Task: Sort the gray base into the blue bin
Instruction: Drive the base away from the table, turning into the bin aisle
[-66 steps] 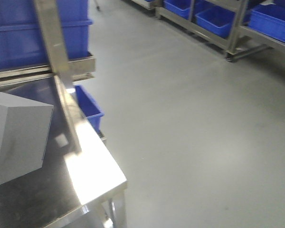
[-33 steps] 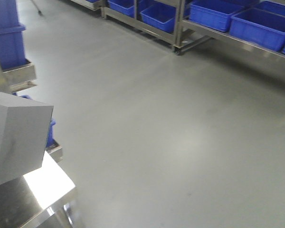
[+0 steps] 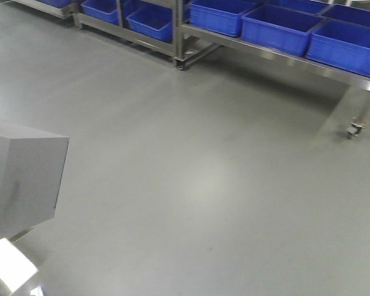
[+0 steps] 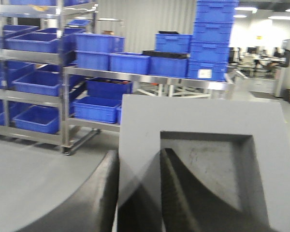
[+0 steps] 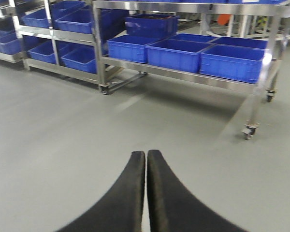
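Note:
The gray base [image 3: 24, 179] hangs at the left edge of the front view, a matte block above the floor. In the left wrist view the gray base [image 4: 203, 121] takes up the lower right with its square recess facing the camera. My left gripper [image 4: 139, 153] is shut on the recess's left wall, one finger outside and one inside. Several blue bins [image 3: 277, 28] sit on steel racks at the far side of the floor; which one is the blue bin I cannot tell. My right gripper [image 5: 146, 153] is shut on nothing, above bare floor, facing more blue bins [image 5: 176, 53].
A shiny steel table corner [image 3: 9, 271] shows at the bottom left. The wheeled rack [image 3: 354, 129] stands at the right on casters. A tall stack of blue crates [image 4: 213, 38] rests on a steel bench, and further racks [image 4: 34, 82] line the left.
The front view has swung across the room: the steel table and nearby shelf slid out to the left, and the racks of bins came into view. The gray base keeps its place in the frame.

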Controlling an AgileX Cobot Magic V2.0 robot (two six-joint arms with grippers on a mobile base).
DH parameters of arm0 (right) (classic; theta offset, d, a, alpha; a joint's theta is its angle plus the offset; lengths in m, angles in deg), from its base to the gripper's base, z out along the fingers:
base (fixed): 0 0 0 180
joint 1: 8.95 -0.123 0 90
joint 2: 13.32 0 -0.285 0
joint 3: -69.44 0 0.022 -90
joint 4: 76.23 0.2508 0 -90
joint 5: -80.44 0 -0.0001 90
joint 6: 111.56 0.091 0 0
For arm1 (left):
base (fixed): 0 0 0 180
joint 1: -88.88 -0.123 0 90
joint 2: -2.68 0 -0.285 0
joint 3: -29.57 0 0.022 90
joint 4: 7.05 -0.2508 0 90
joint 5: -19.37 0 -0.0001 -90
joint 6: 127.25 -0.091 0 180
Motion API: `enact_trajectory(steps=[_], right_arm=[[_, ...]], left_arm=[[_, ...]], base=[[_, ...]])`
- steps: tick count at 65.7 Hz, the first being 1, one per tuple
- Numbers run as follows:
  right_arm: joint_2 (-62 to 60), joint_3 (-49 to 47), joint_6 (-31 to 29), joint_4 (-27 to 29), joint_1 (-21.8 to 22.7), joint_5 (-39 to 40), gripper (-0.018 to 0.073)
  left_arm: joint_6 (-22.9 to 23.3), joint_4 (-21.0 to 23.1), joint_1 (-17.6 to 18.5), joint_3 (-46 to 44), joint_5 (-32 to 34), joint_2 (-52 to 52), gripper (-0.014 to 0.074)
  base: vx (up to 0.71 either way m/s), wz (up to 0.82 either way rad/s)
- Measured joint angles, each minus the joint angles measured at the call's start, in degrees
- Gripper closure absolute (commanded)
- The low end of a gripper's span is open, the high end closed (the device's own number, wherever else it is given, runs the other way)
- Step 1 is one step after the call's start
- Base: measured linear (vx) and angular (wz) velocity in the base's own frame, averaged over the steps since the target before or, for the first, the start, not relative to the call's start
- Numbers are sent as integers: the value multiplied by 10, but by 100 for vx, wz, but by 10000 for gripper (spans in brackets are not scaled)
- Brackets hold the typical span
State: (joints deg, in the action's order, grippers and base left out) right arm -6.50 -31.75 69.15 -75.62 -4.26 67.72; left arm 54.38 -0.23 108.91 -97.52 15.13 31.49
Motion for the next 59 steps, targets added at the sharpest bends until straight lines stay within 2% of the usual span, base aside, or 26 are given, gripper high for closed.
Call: enact_trajectory(steps=[59], right_arm=[[0,0,0,0,0,0,564]], left_arm=[[0,0,0,0,0,0,603]], base=[[8,-46]])
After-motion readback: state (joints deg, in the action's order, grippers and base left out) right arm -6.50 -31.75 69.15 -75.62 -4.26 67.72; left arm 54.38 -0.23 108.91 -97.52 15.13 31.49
